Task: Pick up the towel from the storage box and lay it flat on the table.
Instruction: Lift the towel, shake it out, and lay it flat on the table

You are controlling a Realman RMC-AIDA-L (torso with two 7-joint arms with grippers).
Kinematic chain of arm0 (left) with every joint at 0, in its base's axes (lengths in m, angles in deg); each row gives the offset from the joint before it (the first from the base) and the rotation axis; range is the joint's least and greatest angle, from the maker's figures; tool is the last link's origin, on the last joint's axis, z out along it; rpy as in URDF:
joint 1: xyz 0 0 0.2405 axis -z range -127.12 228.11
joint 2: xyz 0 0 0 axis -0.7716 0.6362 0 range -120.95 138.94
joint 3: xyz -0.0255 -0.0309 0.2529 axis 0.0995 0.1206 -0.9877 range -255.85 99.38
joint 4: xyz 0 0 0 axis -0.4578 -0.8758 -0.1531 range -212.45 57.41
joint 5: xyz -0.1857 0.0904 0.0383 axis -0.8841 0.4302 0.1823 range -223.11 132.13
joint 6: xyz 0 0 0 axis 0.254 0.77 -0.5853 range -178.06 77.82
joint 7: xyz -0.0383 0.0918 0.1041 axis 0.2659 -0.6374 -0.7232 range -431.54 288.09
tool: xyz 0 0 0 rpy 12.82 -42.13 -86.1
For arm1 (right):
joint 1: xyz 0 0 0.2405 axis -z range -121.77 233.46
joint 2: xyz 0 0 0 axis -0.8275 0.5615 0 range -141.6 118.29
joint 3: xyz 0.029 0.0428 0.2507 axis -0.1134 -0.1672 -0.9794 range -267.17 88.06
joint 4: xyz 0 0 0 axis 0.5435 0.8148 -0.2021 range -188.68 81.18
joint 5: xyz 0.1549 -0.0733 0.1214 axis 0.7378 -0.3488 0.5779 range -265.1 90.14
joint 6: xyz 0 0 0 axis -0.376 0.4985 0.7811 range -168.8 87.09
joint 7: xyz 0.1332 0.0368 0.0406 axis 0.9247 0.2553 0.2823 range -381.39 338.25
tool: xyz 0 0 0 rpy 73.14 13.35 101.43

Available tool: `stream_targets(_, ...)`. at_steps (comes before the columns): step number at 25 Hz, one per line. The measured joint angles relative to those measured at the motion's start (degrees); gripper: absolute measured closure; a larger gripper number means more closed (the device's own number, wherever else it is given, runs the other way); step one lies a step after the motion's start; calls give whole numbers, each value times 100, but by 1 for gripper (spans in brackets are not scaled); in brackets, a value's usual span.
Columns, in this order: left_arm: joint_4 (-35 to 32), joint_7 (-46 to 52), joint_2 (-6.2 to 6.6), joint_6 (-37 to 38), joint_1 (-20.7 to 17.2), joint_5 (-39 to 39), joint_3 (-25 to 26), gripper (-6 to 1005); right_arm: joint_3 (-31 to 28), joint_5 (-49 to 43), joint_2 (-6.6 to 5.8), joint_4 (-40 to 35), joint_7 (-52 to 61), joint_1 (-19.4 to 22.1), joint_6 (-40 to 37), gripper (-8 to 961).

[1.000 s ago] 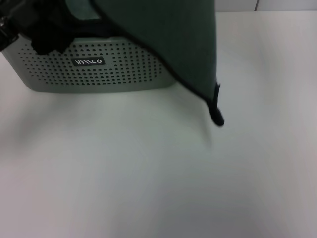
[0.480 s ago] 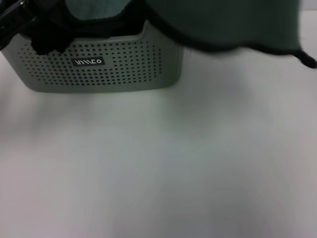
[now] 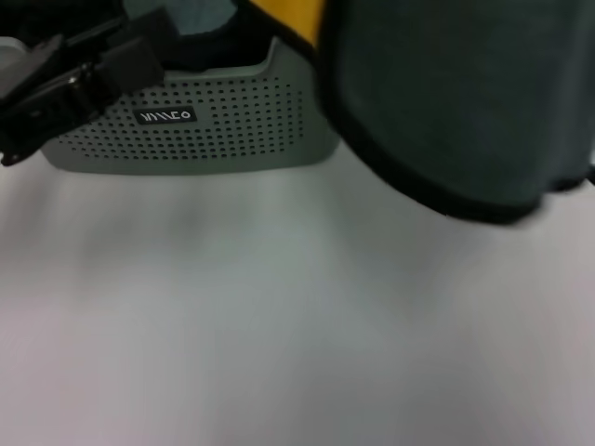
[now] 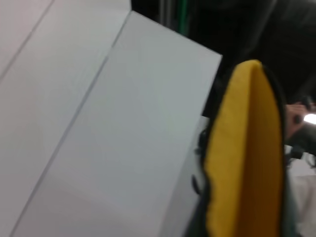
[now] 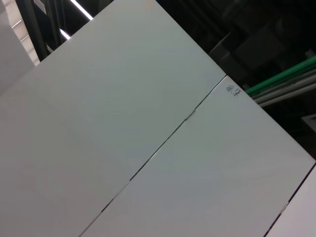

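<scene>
The towel (image 3: pixel 456 102) hangs in the air at the upper right of the head view, dark teal-grey with a black hem. Its yellow reverse (image 3: pixel 290 17) shows at the top, and its upper part runs out of the picture, so what holds it is hidden. The yellow side also fills part of the left wrist view (image 4: pixel 242 153). The storage box (image 3: pixel 232 139) stands on the table (image 3: pixel 279 325) at the upper left, partly behind the towel. My left arm (image 3: pixel 65 84) reaches in across the box's left corner. My right gripper is out of view.
The box carries a small black label (image 3: pixel 165 116). The right wrist view shows only white panels (image 5: pixel 148 123) and dark background.
The towel has swung and now hangs lower and nearer on the right, with its yellow reverse showing. My left arm has moved in over the box's left corner, covering the black cloth there.
</scene>
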Motion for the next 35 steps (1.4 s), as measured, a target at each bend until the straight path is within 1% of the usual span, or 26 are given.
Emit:
stream_targets(2, -17, -12, -8, 1, 14, -105, -107, 472, 14, 0, 12, 2, -5, 25, -21, 913)
stream_targets(3, -20, -15, -22, 1, 28, -121, -118, 472, 14, 0, 12, 2, -5, 25, -21, 913)
stream_targets(4, -21, -18, -34, 1, 43, -121, -121, 472, 46, -19, 38, 15, -17, 64, -46, 912)
stream_targets(7, -10, -27, -64, -1, 103, -115, -124, 472, 51, -21, 41, 36, -29, 70, -63, 911)
stream_targets(11, 113, -89, -153, -34, 325, -14, -85, 473, 58, -48, 40, 302, -202, -4, -88, 909)
stream_targets(14, 328, -170, -145, -45, 457, -7, -61, 473, 58, -62, -1, 571, -273, -126, -116, 907)
stream_targets(16, 559, -205, -112, -51, 578, 4, -58, 473, 58, -62, -25, 719, -295, -206, -134, 906)
stream_targets(19, 649, -199, -109, -55, 657, 116, -66, 473, 62, -64, -50, 879, -317, -303, -152, 905)
stream_targets(21, 606, -175, -143, -54, 675, 214, -96, 473, 107, -80, -46, 982, -345, -348, -155, 904)
stream_targets(26, 563, -165, -274, -38, 764, 410, -201, 474, 304, -277, -4, 1218, -461, -408, -123, 901)
stream_targets(30, 563, -163, -368, -33, 887, 448, -265, 474, 428, -433, 16, 1579, -582, -527, -97, 899)
stream_targets(35, 579, -198, -383, -38, 924, 432, -251, 474, 432, -496, 15, 1808, -638, -608, -106, 897)
